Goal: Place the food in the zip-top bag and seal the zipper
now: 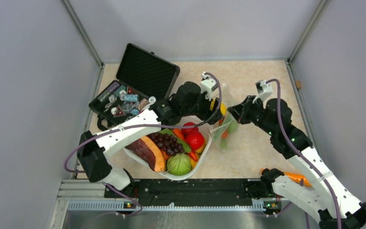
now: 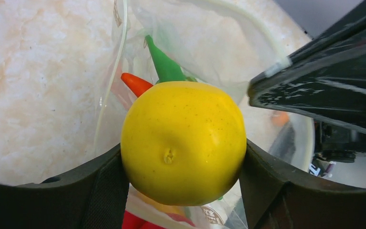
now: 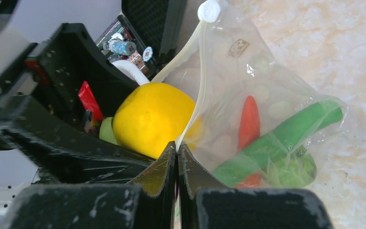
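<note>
Black fingers of the left gripper [image 2: 183, 162] fill the bottom of its wrist view, clamped from both sides on the yellow lemon [image 2: 183, 143]. The lemon sits at the open mouth of the zip-top bag [image 2: 195, 43].

From overhead, the pale stone-patterned table [image 1: 267, 76] carries an open black case [image 1: 145, 71] at ten o'clock. A white basket [image 1: 205, 153] sits at about seven o'clock, just ahead of the left arm's base. The bag lies near the table's centre, at three o'clock from the basket and touching its rim. The two grippers meet over the bag, the left at nine o'clock and the right gripper [image 3: 177, 147] at three.

The right gripper's fingers are pressed together on the bag's mouth edge, where the zipper [image 3: 201, 71] runs down into them.

In the basket a papaya slice [image 1: 150, 152] lies at eight o'clock. A dark grape bunch [image 1: 167, 142] is in the middle, two red tomatoes [image 1: 195, 140] are at two o'clock and a round green piece [image 1: 178, 163] is at five.

Inside the bag lie a long green pod [image 3: 286, 133] and a slim orange-red piece [image 3: 250, 124].
</note>
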